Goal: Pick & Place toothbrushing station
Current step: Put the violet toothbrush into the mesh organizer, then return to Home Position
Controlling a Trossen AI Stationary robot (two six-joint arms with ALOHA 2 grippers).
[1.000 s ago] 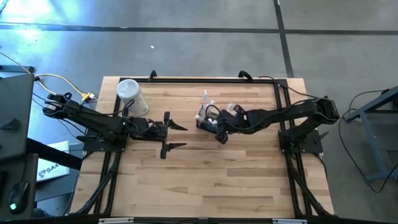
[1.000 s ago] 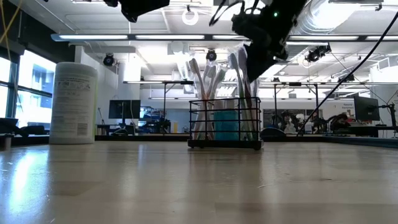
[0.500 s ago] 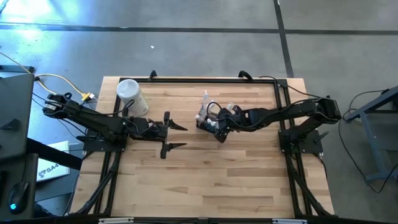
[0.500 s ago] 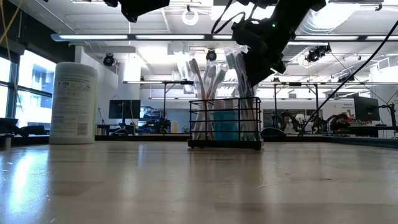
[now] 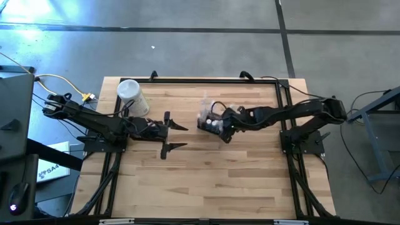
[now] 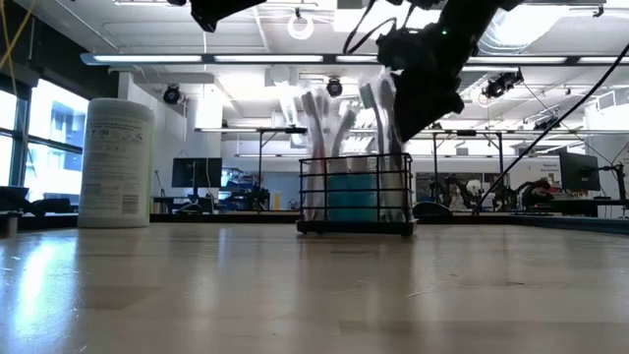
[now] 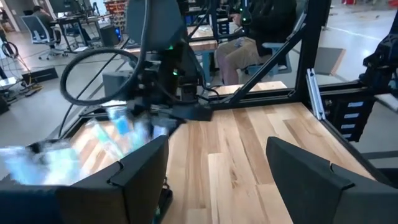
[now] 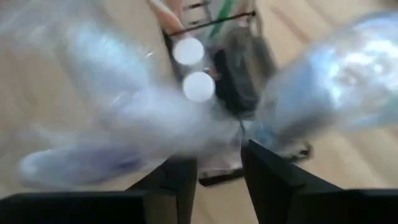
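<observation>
The black wire-mesh caddy (image 5: 206, 123) stands on its base on the table, a little right of the middle, and holds several pale toothbrushes (image 6: 319, 123) and a teal cup (image 6: 354, 197). My right gripper (image 5: 224, 132) hangs just above the caddy's right end (image 6: 401, 182), its fingers a narrow gap apart in the right wrist view (image 8: 219, 171). The caddy (image 8: 208, 22) and the brushes are smeared with blur there. My left gripper (image 5: 177, 137) is wide open and empty, left of the caddy. My right gripper comes at the caddy's right end from above, slanting in from the table's right. Blur hides what lies between its fingers (image 8: 180, 180), so I cannot tell whether they touch the brushes or the caddy's wall. The caddy stands on the table.
A tall white cylindrical container (image 5: 132, 97) stands at the table's far left, also in the low view (image 6: 116, 162). Bare wood lies in front of both grippers toward the near edge (image 5: 206, 187). A seated person shows beyond the table (image 7: 249, 37).
My right gripper has sunk a little and turned slightly over the caddy's right end. The toothbrushes have shifted and now show blurred. The caddy's base has stayed in place on the table.
</observation>
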